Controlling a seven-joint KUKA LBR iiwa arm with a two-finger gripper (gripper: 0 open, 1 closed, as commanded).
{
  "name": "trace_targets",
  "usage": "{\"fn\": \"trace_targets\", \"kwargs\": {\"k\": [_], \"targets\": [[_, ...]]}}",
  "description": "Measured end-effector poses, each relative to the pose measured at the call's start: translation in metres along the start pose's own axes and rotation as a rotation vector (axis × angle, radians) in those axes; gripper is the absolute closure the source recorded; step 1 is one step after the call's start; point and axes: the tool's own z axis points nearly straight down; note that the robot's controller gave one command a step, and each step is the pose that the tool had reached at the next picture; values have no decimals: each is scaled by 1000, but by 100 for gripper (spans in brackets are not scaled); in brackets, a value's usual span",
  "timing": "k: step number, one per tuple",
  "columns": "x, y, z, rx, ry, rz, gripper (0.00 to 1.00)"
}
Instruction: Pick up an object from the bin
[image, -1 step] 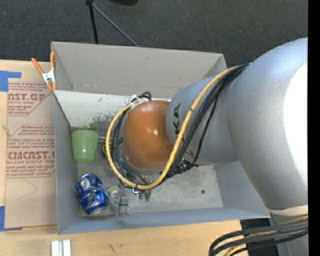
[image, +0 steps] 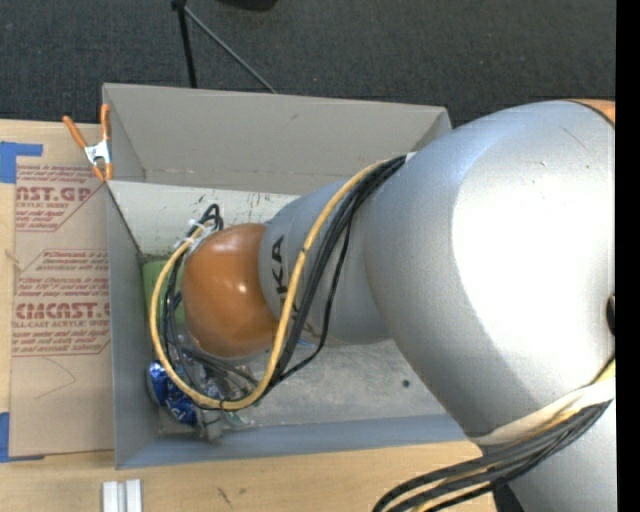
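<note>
One gripper (image: 208, 398), low in front-left corner of bin (image: 130, 400), beside blue item (image: 165, 388); grip state cannot be told; two walls close.

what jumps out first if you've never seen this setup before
The huge silver-grey arm looms across the right side and reaches down into the grey metal bin. Its glossy orange cover hangs low over the bin's left end, ringed by a loop of yellow and black cables. Under it a crinkled blue thing lies in the near-left corner, a pale green thing by the left wall.
</note>
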Motion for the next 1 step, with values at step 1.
{"fn": "trace_targets", "kwargs": {"k": [1], "targets": [[3,-2,1,2,11,2,100]]}}
